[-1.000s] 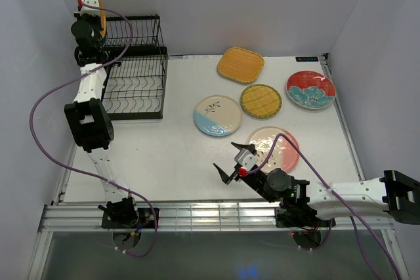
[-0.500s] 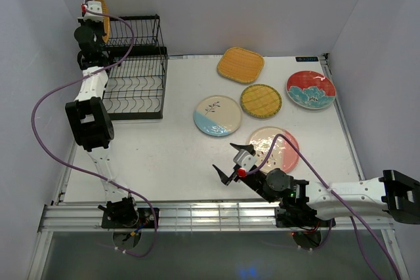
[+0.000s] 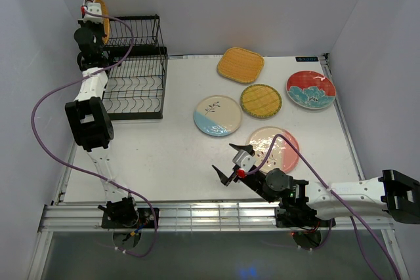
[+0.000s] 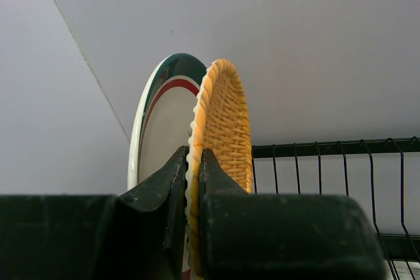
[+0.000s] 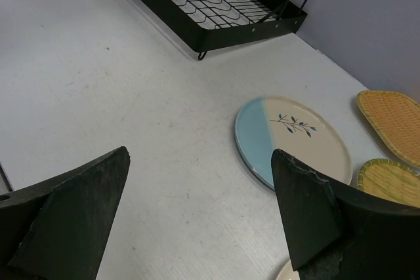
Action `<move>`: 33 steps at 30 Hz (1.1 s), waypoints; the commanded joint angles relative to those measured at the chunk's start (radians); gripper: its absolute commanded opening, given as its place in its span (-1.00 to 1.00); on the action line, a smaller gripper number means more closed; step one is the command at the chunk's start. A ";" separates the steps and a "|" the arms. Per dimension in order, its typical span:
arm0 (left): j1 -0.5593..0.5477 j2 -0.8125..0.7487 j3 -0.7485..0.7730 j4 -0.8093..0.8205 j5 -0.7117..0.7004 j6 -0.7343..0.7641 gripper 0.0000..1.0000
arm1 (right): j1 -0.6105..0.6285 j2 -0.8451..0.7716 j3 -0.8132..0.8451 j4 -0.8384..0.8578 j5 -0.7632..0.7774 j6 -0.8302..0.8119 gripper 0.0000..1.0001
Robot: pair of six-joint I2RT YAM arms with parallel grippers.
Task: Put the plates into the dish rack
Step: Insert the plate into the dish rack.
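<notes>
Up at the far left end of the black wire two-tier dish rack [image 3: 134,49], the left gripper [image 4: 194,159] has come down a little towards the raised upper basket compared with a second ago. It is still moving slowly, and the right arm has not moved at all.

The left gripper is clamped on the rim of the round woven orange-yellow plate [image 4: 230,129], holding it upright on edge above the upper basket's left end. Just beside that plate, further from the rack's wires, the white plate with green and red stripes [image 4: 164,122] stands upright too. It looks to be already slotted, but its foot is hidden.

The right gripper [image 3: 228,160] hangs with its fingers wide apart and nothing between them, well to the right of the rack and nearer the arm bases.

Five plates lie flat on the white table [image 3: 164,155], all to the right of the rack:
- the cream-and-blue plate with a sprig [image 3: 217,115], closest
- the rounded-square woven orange plate [image 3: 241,65]
- the round woven yellow plate [image 3: 260,101]
- the cream-and-pink plate [image 3: 274,147]
- the red-and-teal floral plate [image 3: 310,89], farthest

By my reckoning the task is at an early stage, with one plate likely racked, a second about to be seated, and five untouched.
</notes>
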 commanded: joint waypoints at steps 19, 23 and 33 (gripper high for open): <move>0.032 -0.021 -0.050 0.033 0.019 -0.037 -1.00 | -0.004 -0.011 0.018 0.045 -0.005 0.002 0.87; 0.032 -0.024 -0.068 0.033 0.025 -0.046 -1.00 | -0.004 -0.016 0.016 0.046 -0.010 0.003 0.87; 0.032 -0.047 -0.076 0.033 0.041 -0.075 -1.00 | -0.004 -0.011 0.021 0.046 -0.013 0.005 0.86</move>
